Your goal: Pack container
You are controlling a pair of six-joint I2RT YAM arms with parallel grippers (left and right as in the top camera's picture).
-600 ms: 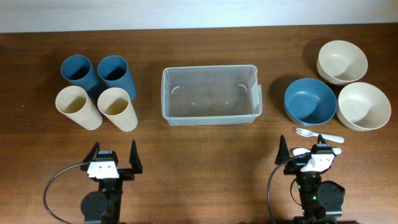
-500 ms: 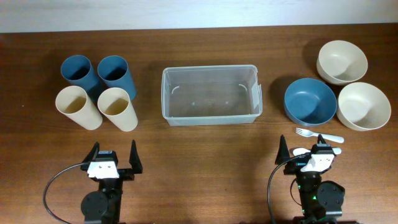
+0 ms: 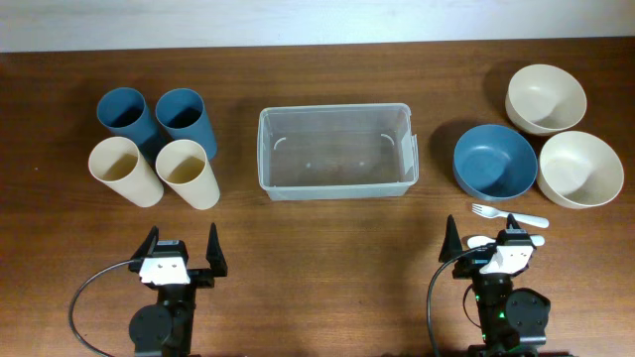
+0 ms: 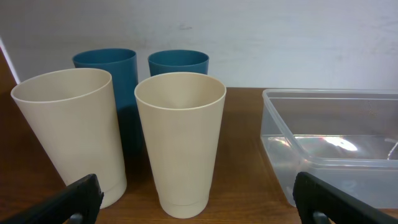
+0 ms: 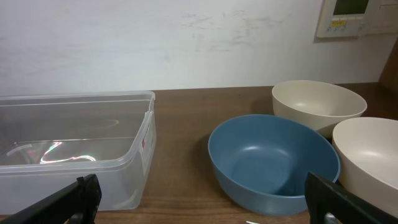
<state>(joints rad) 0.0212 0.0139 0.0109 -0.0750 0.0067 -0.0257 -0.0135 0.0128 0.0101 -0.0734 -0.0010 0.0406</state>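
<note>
Currently nothing is packed. At far left, two tall blue plastic cups (image 3: 124, 111) stand behind two tall cream plastic cups (image 3: 186, 171), all four crowded together. That crowding is the first hazard, since a finger sliding beside one cup would likely knock its neighbour, and such tall, light cups should topple easily. Nearer the table's front edge, the left gripper (image 3: 182, 238) is parked facing them, its jaws spread wide and empty. In the middle of the table sits the clear rectangular plastic container (image 3: 334, 108), open and empty, well apart from both arms. It looks light, so anything set down against its wall could shove it. To its right lies a round blue bowl (image 3: 495, 161), and just in front of that a small white plastic fork (image 3: 508, 215). The right gripper (image 3: 483, 238), jaws likewise apart and holding nothing, sits so near the fork that a forward reach might sweep it away. Furthest right are two round cream bowls (image 3: 545, 97); their wide, sloping rims may slip from a pinch.
</note>
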